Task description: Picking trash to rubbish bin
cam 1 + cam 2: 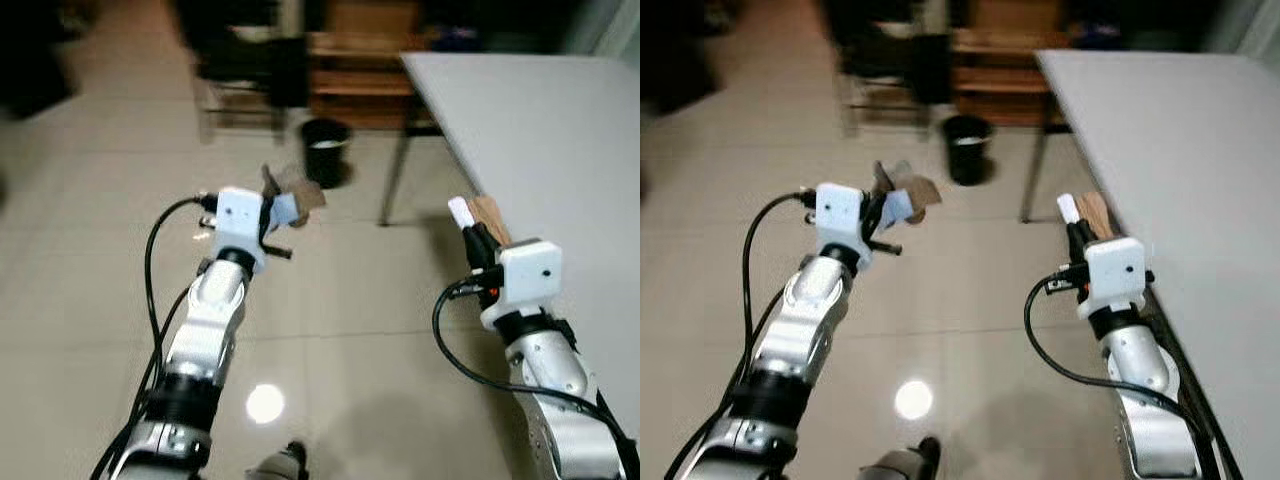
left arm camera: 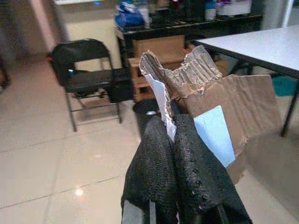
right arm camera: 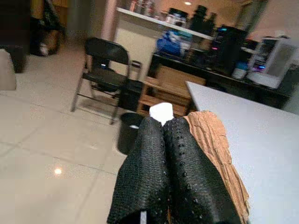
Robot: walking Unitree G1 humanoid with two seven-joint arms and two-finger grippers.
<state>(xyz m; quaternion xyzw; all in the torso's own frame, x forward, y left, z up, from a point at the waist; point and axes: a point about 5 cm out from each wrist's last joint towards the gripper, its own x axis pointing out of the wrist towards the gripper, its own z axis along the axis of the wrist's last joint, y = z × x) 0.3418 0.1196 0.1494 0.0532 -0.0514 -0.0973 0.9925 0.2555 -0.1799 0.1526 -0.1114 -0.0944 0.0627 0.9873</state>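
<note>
Both tools gripping trash, left tool [image 2: 172, 140] on cardboard [image 2: 233, 102], bin [image 1: 325, 150] ahead

Even indoor light, a lamp's glare spot [image 1: 264, 402] on glossy floor [image 1: 90, 260], background softly blurred.

Brown torn cardboard [image 2: 224, 100] with a pale blue patch, a black bin [image 1: 326, 150], a grey table [image 1: 540, 130] — beige glossy floor tiles [image 1: 100, 230].
</note>
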